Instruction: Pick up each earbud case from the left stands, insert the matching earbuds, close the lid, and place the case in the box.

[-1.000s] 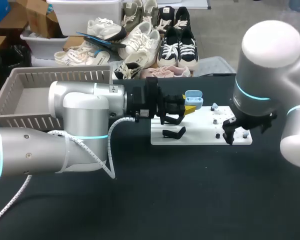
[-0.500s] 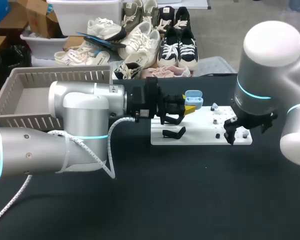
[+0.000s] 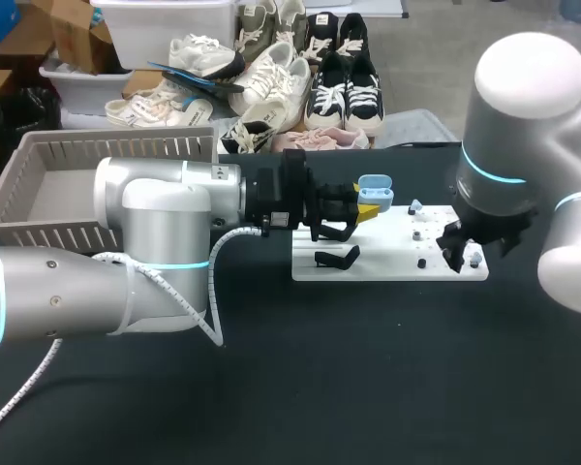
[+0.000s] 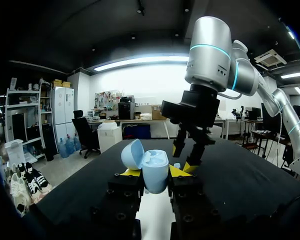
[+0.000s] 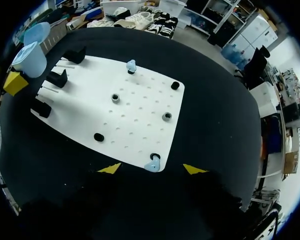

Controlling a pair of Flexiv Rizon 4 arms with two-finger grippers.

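Note:
My left gripper [image 4: 154, 172] is shut on a light blue earbud case [image 4: 151, 169] whose lid stands open; in the head view the case [image 3: 374, 188] is held above the left part of the white board [image 3: 387, 260]. A light blue earbud [image 5: 152, 165] sits on a peg at the board's near edge, between the open fingers of my right gripper [image 5: 152, 169], which do not touch it. A second blue earbud [image 5: 131, 65] sits at the board's far edge. In the head view my right gripper [image 3: 462, 254] hangs over the board's right end.
Black stands [image 5: 57, 78] line the left side of the white board [image 5: 135, 100], one of them [image 3: 337, 257] below the held case. Small black and grey pegs dot the board. A grey slatted basket [image 3: 68, 155] stands at the table's far left.
My right gripper has shifted slightly to the right over the board's right end. The left arm and the case have not moved.

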